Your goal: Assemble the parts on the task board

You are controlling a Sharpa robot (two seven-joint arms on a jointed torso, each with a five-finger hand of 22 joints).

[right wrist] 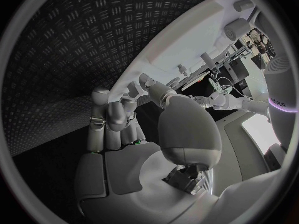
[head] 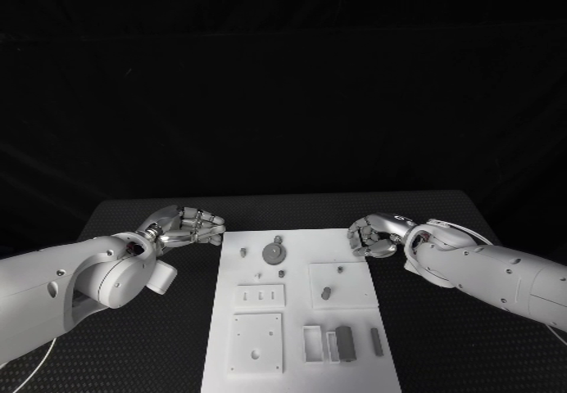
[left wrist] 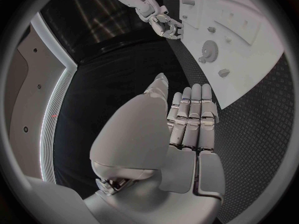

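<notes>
Flat white task board (head: 355,336) carries grey parts, round gear (head: 274,253) farthest

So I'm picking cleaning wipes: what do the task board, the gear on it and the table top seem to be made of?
Task board: looks like matte white plastic, with even colour and no glare; possibly printed or moulded.
Gear: grey and dull, likely plastic too, though matte metal can't be ruled out.
Table top: black with a fine raised tread pattern, like a rubber or textured vinyl mat.

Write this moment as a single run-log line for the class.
left hand: off the board's left edge, holds nothing | right hand: at its right edge, holds nothing | white task board: small grey parts untouched
</notes>
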